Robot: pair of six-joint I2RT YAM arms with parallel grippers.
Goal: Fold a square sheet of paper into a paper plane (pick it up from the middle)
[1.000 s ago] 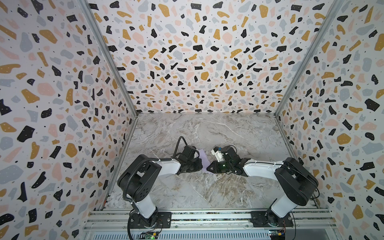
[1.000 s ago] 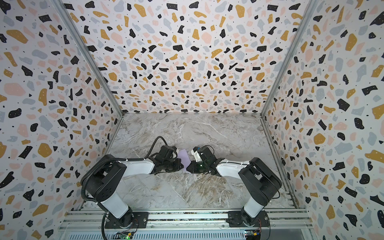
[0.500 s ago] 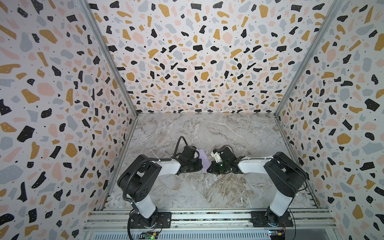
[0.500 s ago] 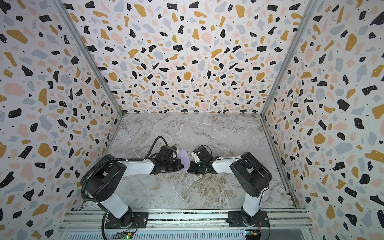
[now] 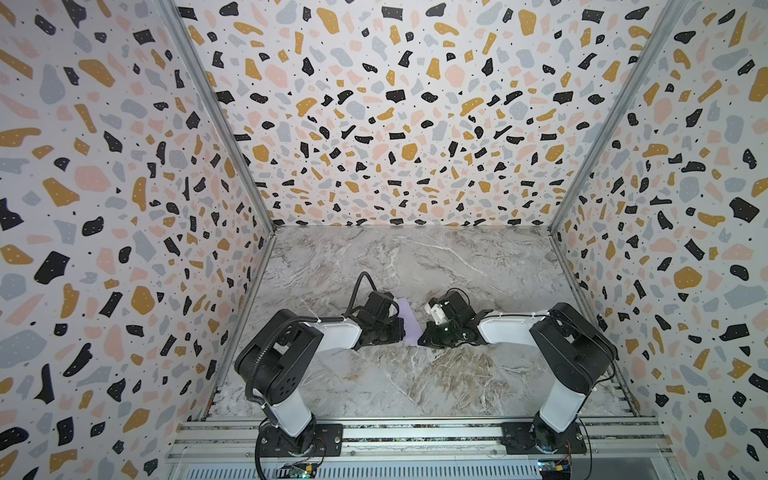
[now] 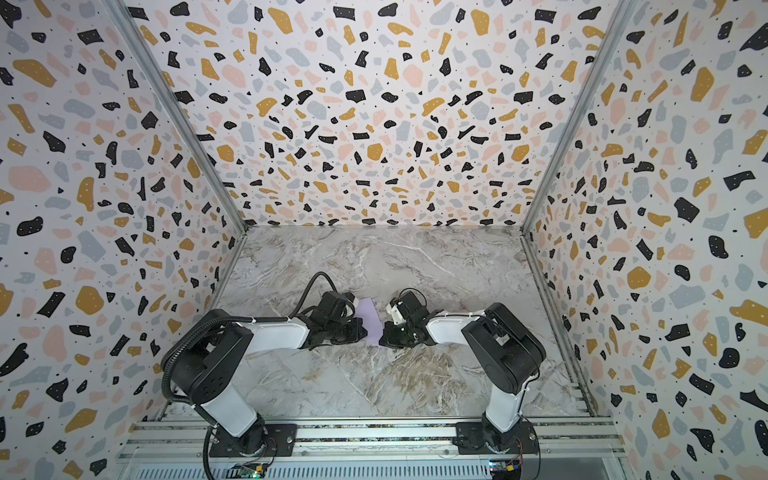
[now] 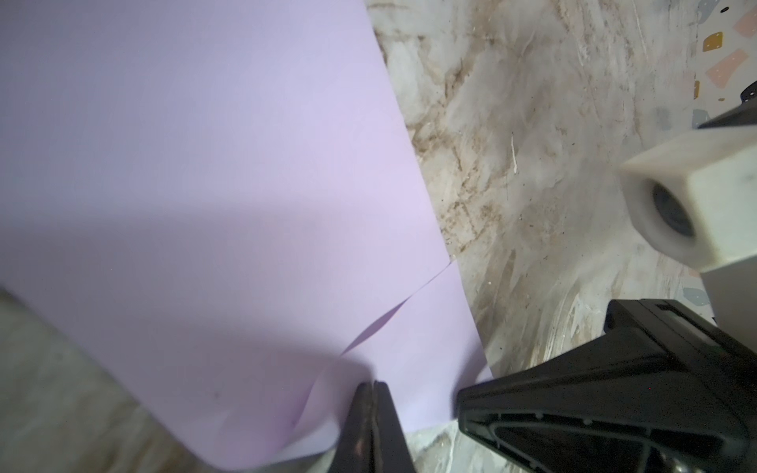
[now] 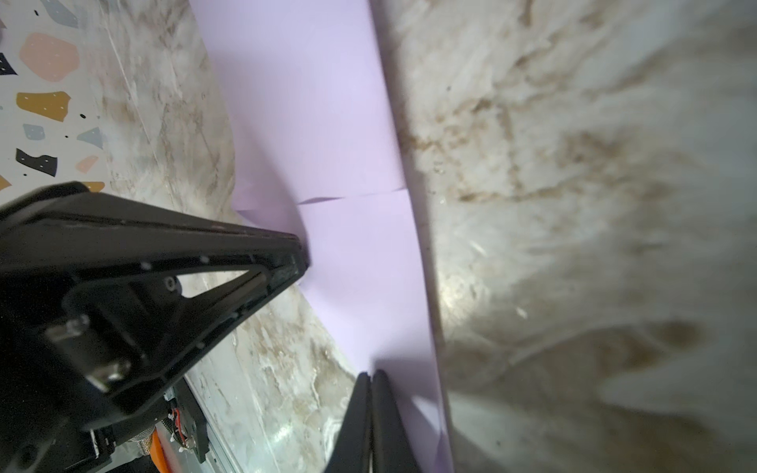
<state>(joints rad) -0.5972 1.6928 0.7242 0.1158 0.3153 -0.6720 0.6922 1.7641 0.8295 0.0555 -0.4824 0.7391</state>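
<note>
One lilac sheet [image 5: 406, 320] | left hand [image 7: 373, 389] pinching it | right hand [image 8: 370, 379] closed, tips at its edge | hands total two

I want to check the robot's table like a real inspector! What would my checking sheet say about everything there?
Surface: marble-look table, grey with brown streaks.
Job's things: lilac paper lies between the two grippers, partly folded with layers overlapping; not a plane yet.
Clutter: nothing seen.
Grippers: left gripper shut, right gripper shut; both tips are at the paper, but I cannot tell if they are pinching or only pressing.
Cables: black cable loops up over the left arm's wrist.
Surroundings: speckled walls on three sides, metal rail in front under both arm bases.
</note>
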